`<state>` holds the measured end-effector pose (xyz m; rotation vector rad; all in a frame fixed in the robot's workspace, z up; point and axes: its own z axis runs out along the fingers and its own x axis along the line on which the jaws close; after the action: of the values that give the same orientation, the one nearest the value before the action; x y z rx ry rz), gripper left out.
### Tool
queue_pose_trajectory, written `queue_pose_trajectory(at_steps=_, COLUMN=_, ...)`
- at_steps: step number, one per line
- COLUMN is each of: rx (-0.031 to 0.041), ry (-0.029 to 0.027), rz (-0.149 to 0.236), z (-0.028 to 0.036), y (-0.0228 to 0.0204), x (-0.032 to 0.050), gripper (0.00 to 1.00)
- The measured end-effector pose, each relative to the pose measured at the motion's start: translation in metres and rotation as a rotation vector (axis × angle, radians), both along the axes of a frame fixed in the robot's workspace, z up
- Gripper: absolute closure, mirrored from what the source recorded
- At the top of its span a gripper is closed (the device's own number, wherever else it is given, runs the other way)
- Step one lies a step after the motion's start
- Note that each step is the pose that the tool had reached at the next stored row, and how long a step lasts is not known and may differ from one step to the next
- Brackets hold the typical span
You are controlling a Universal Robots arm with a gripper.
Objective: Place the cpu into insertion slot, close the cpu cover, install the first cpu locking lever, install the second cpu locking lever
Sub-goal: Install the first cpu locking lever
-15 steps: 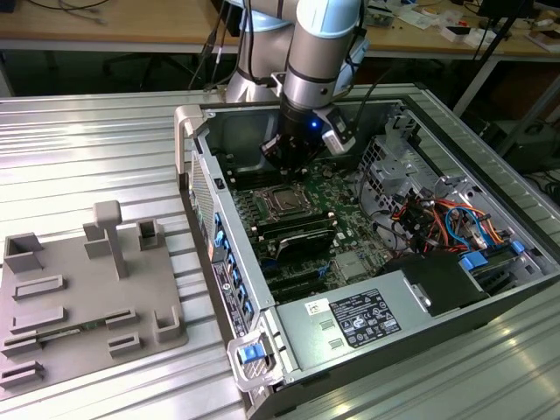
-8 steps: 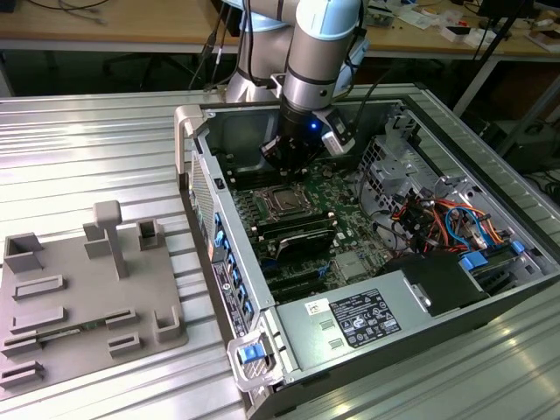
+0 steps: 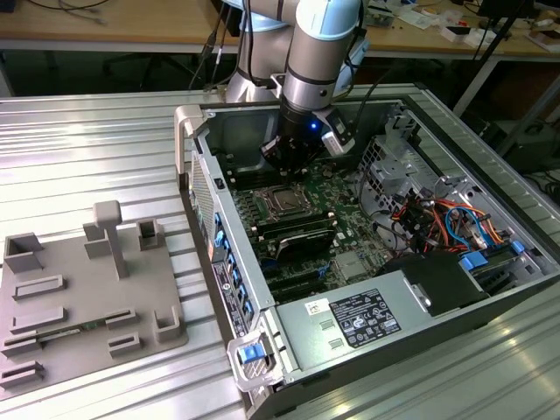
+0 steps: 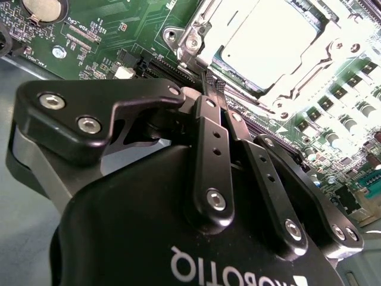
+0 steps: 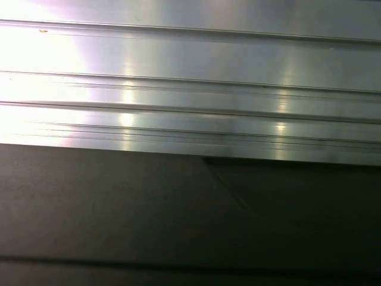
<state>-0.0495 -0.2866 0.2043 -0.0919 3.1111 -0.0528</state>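
Own gripper (image 4: pixel 209 98) nearest: fingers (image 4: pixel 205 140) clenched tip to tip; thin lever pinched between or not, cannot tell. Just past tips, near corner of cpu cover (image 4: pixel 193 37), frame apparently down over cpu (image 4: pixel 277 42). That cpu sits in insertion slot (image 3: pixel 265 201), dead ahead. Motherboard (image 4: pixel 101 27) spreads beyond.

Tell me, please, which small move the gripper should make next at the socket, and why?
Probably a short, slow press with the shut gripper against the insertion slot at its edge beside the cpu cover. The cpu already lies inside, the cover seems flat over it, and the gripper stands right at that edge. Whether it touches anything there I cannot tell.
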Motion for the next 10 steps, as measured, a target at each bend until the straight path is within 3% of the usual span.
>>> queue_pose_trajectory(at_steps=10, rx=0.0001, ry=0.0, rz=0.0, z=-0.0002, y=0.0, x=0.0, gripper=0.89)
